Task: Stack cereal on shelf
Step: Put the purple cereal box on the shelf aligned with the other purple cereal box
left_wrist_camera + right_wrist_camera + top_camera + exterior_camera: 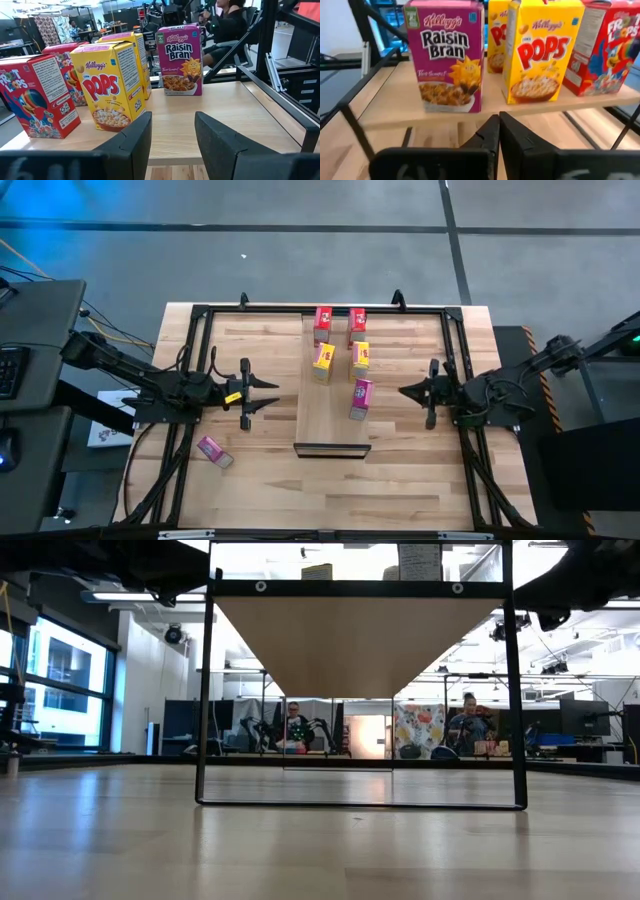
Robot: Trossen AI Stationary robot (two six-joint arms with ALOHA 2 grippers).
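Observation:
The shelf point(330, 425) is a light-wood plank raised on a black frame in the table's middle. On it stand upright two red cereal boxes point(323, 320) at the far end, two yellow ones point(322, 360) in the middle and a magenta one point(361, 397) nearer. Another magenta box point(213, 451) lies flat on the tabletop at the near left. My left gripper point(272, 393) hangs open, level, left of the shelf, facing the magenta box on the shelf. My right gripper point(403, 392) is shut, right of the shelf, facing the magenta box point(447, 55), touching nothing.
A black frame point(200, 320) runs around the tabletop, with rails on both sides by the arms. The shelf's dark end bar point(332, 448) faces the near edge. Bare tabletop point(400, 490) lies in front of it. People sit in the room beyond point(468, 730).

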